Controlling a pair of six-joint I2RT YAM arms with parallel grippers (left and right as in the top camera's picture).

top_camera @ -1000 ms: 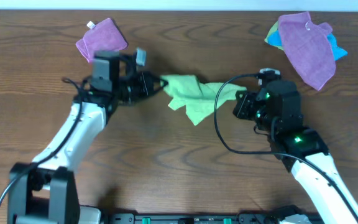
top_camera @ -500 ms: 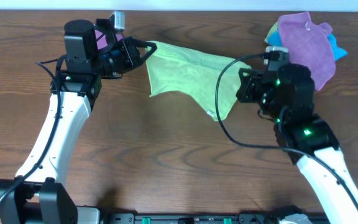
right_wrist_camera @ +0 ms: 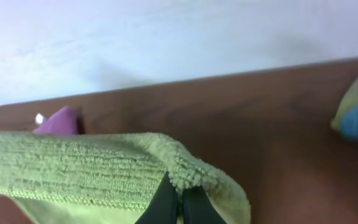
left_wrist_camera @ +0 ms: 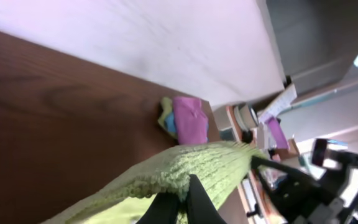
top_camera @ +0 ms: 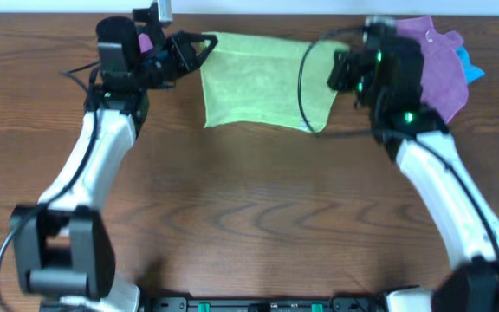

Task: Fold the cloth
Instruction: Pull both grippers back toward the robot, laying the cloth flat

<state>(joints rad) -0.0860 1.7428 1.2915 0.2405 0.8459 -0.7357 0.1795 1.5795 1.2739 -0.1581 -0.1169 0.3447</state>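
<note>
Lime-green microfibre cloth (top_camera: 262, 82): one, spread wide between the two grippers, close to the far edge of the worktop (top_camera: 249, 208) and about midway along it. The top edge is drawn taut; whether the lower edge touches the wood cannot be told. Left gripper (top_camera: 204, 43): clenched on the cloth's far-left corner, the textured hem pinched between its fingers. Right gripper (top_camera: 336, 68): clenched on the far-right corner, with fabric bunched over its fingertips. Purple cloth (top_camera: 148, 42): one, toward the far-left corner, mostly hidden behind the left arm. Second purple cloth (top_camera: 440, 61): at the far-right corner, lying over a blue cloth (top_camera: 469, 68), just beside the right arm.
</note>
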